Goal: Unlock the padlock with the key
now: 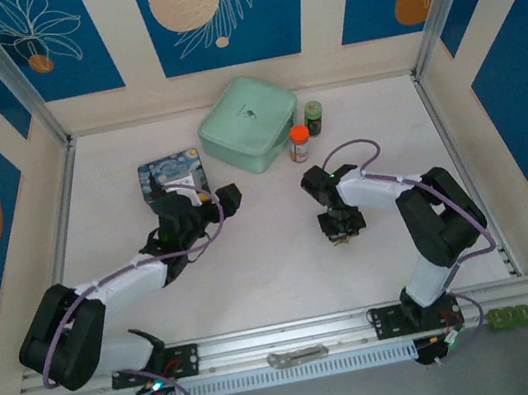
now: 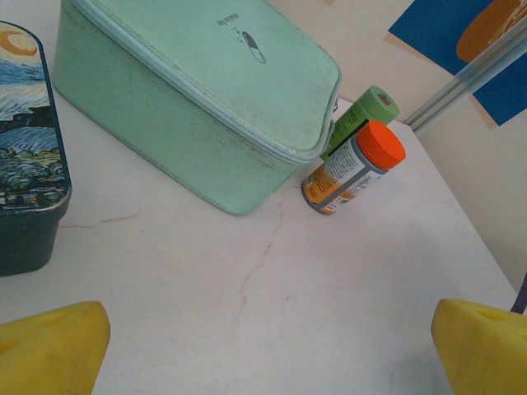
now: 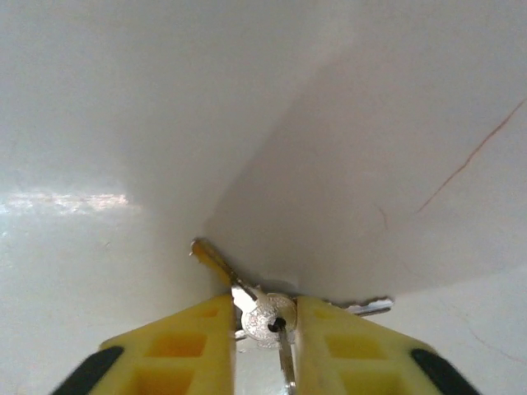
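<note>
Squarely between the right tool [image 3: 263, 309] tips, key [image 3: 267, 318]

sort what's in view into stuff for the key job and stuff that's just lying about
For the job:
- the key, between the fingers of the right gripper
- the left gripper, open, holding nothing

Just lying about:
- mint green case
- painted blue tin
- orange-capped bottle
- green-capped bottle
- flat silver metal piece

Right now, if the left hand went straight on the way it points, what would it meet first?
Likely the near corner of the mint green case, with the orange-capped bottle just beside that line. The left hand tilts downward, though, so it could touch the table first.
</note>
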You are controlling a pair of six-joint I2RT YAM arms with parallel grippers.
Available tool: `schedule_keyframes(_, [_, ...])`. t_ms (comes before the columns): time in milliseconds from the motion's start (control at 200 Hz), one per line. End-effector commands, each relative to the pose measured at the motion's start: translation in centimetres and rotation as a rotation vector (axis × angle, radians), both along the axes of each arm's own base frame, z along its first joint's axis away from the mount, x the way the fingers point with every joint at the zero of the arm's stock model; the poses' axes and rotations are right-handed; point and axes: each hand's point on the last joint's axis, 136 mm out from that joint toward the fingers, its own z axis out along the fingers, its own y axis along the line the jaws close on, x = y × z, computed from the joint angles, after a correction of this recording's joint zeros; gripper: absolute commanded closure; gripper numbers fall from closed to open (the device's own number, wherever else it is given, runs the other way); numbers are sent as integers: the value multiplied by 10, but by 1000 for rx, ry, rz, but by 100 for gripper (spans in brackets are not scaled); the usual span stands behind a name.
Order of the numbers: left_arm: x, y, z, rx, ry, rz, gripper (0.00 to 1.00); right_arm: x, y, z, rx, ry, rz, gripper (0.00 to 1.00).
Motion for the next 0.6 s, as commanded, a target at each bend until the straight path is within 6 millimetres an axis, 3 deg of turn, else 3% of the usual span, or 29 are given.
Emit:
schedule_keyframes(0, [1, 1, 10, -8, -32, 10, 0, -13, 6, -5, 35, 56, -20, 84])
schedule_keyframes(170, [0, 2, 12, -24, -33, 16, 0, -9, 15, -2, 84, 43, -10, 100])
schedule_keyframes(315, [-1, -2, 17, -51, -33, 0, 0, -1, 32, 8, 183, -7, 5, 100])
schedule_keyframes(460, [-3, -10, 25, -138, 0, -20, 0, 13, 53, 32, 309, -107, 68, 100])
schedule_keyframes(595, [-10, -31, 35, -217, 25, -85, 1, 19, 83, 61, 513, -215, 155, 100])
